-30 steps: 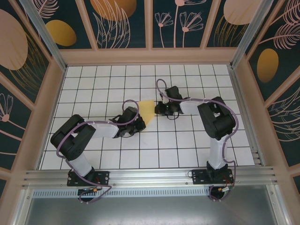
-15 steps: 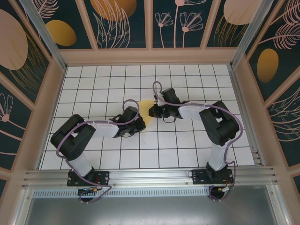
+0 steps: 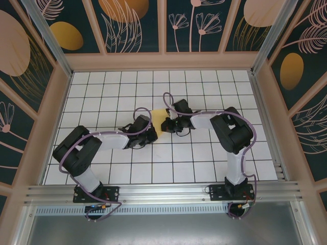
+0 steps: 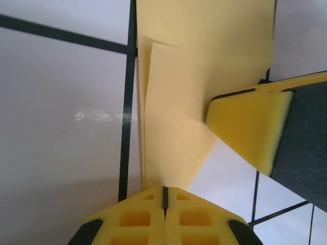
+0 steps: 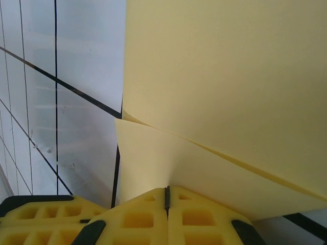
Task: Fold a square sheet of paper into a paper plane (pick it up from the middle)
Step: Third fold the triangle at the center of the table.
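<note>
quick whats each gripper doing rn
Left gripper: closed, tips at the folded yellow paper; a pinch cannot be told.
Right gripper: closed, tips at the same paper; a pinch cannot be told.

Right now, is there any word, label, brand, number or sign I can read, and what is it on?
None can be read.
The paper is plain yellow, with no print.
The tiles carry only black grid lines.
The walls show leaf and oval prints, no lettering.
Any marking on the arm bases is too small to read.
</note>
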### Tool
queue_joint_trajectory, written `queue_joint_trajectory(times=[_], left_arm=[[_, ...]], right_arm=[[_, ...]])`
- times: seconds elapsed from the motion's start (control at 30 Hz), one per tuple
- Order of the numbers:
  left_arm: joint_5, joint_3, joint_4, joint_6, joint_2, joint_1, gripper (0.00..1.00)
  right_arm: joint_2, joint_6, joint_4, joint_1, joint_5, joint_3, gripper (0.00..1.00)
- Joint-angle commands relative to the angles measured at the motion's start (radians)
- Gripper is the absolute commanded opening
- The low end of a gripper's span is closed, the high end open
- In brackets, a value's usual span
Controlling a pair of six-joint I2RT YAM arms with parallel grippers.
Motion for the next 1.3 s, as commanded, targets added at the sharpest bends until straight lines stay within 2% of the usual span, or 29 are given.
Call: queue_joint_trajectory(times=[0.0, 0.13, 0.57, 0.77, 1.03, 1.27], left_arm=[[-0.029, -0.023, 0.062, 0.009, -0.072, 0.004, 0.0], [-0.023, -0.046, 0.146, 0.004, -0.075, 0.003, 0.01], [0.053, 0.006, 0.177, 0.009, 0.097, 0.003, 0.0], [0.079, -0.066, 0.16, 0.016, 0.087, 0.003, 0.0], [0.175, -0.136, 0.099, 0.097, 0.067, 0.003, 0.0], [0.168, -0.153, 0.021, 0.14, 0.055, 0.004, 0.0]], right_arm=[[0.037, -0.001, -0.061, -0.002, 0.052, 0.012, 0.0], [0.044, 0.007, -0.061, -0.001, 0.048, 0.01, 0.0], [0.065, 0.021, -0.062, -0.003, 0.036, 0.018, 0.0], [0.081, 0.023, -0.079, -0.004, 0.046, 0.027, 0.0], [0.097, 0.024, -0.104, -0.01, 0.067, 0.03, 0.0], [0.104, 0.029, -0.107, -0.012, 0.072, 0.03, 0.0]])
